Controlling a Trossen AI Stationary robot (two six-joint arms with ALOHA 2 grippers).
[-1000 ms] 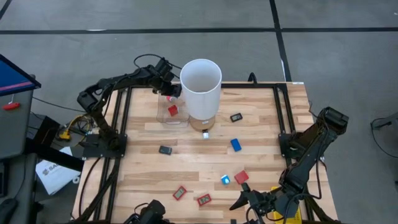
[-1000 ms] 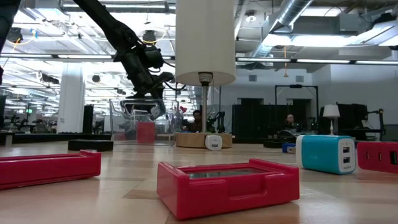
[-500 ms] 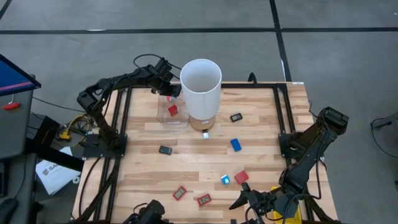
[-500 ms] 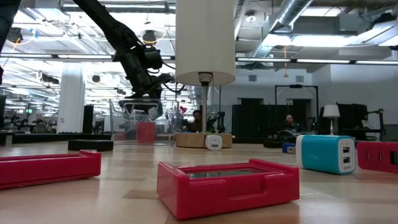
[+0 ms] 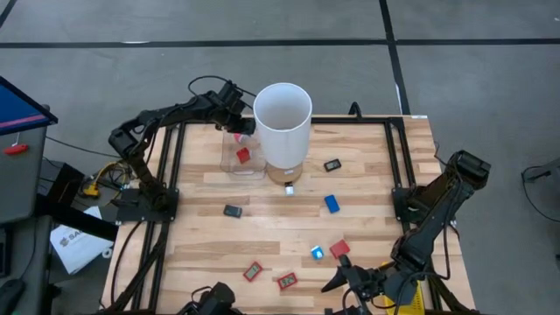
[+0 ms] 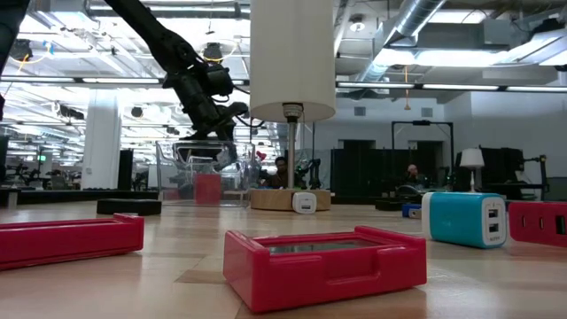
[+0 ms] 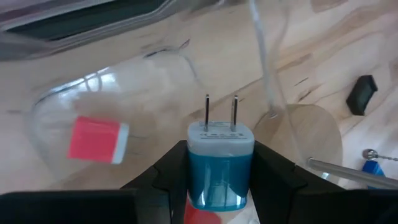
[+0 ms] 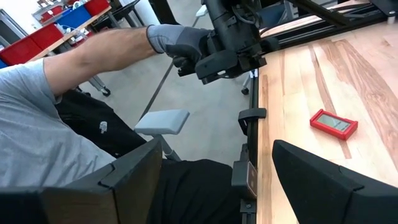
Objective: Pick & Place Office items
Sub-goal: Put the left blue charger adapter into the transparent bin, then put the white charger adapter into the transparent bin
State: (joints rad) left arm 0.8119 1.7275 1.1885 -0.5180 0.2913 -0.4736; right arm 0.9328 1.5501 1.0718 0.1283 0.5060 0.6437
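The left gripper (image 7: 219, 186) hangs over a clear box (image 5: 242, 156) at the table's far side, beside the white cylinder (image 5: 283, 122), its fingers clamped on a blue plug adapter (image 7: 220, 163). A red adapter (image 7: 96, 139) lies inside the box. The right gripper (image 5: 339, 282) waits at the near edge, fingers spread wide and holding nothing, with other pieces scattered on the table (image 5: 367, 175).

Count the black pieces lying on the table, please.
2. One black piece lies on the left half, apart from the clear container; the other black piece lies right of the white cylinder, which may hide more.
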